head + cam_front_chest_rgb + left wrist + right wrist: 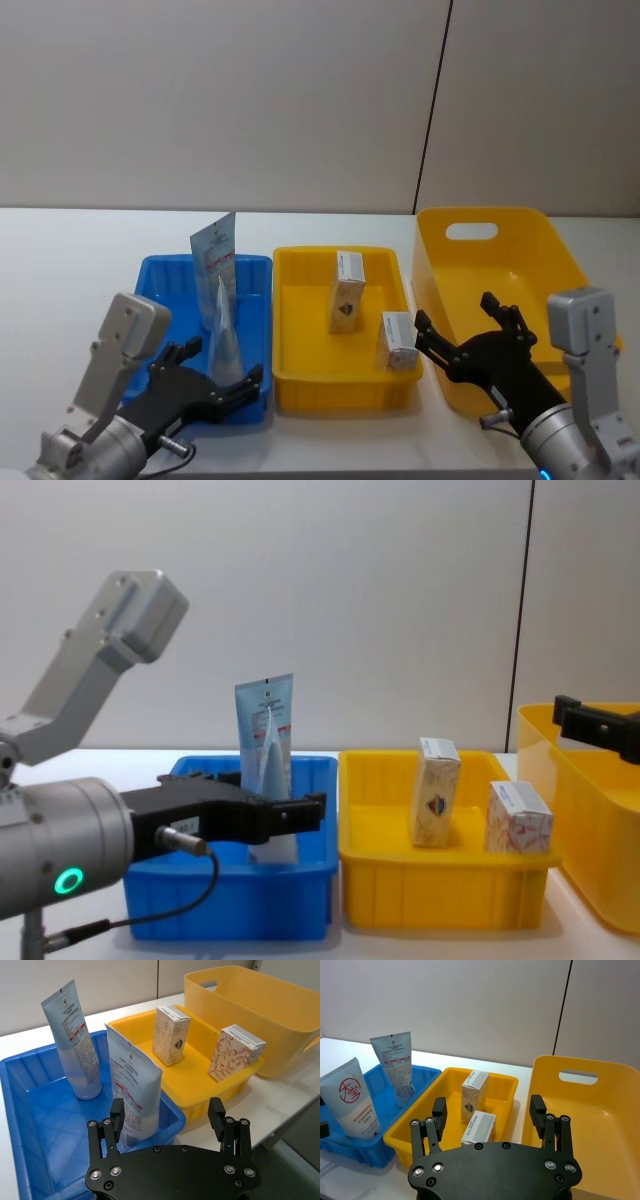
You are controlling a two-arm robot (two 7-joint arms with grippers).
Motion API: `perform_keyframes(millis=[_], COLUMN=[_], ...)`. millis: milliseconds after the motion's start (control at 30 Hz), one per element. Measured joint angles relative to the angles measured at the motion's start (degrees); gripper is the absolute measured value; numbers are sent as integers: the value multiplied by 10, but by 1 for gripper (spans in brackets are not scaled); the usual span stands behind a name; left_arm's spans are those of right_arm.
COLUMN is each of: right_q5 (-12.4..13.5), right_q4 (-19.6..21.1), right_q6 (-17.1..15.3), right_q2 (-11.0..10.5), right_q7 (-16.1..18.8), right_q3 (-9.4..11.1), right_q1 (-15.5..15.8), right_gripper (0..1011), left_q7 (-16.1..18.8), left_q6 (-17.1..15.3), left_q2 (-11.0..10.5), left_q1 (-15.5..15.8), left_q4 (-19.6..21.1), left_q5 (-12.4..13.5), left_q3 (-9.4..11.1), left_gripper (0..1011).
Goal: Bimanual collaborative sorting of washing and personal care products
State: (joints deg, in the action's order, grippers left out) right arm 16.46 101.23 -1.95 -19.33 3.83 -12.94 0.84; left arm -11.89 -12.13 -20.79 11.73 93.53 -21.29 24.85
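Observation:
Two pale-blue tubes stand upright in the blue tray (pixel 160 285): one at the back (pixel 215 258) (pixel 75 1040), one near the front (pixel 226 335) (pixel 134 1090). Two cream boxes stand in the yellow tray (pixel 300 330): a taller one (pixel 347 292) (pixel 474 1094) and one at the front right corner (pixel 399 341) (pixel 479 1129). My left gripper (pixel 215 368) (pixel 166 1110) is open at the blue tray's front edge, close to the near tube and holding nothing. My right gripper (pixel 455 315) (pixel 488 1105) is open and empty, over the gap between yellow tray and basket.
A big yellow handled basket (pixel 500 260) (pixel 590 1105) stands at the right, against the yellow tray. The three containers sit side by side on a white table (pixel 70 260), with a wall behind and bare table to the left.

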Motion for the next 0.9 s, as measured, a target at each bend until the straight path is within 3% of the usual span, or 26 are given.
perform_keyframes(millis=[900], right_q5=[0], right_q4=[0], right_q6=[0], right_q2=[0], right_q7=[0], right_q3=[0], right_q1=[0], right_gripper=[1003], left_q7=[31], left_q6=[-45], left_q2=[70], left_q1=[84], left_q4=[-119], left_q5=[35], left_q3=[15], left_gripper=[1001])
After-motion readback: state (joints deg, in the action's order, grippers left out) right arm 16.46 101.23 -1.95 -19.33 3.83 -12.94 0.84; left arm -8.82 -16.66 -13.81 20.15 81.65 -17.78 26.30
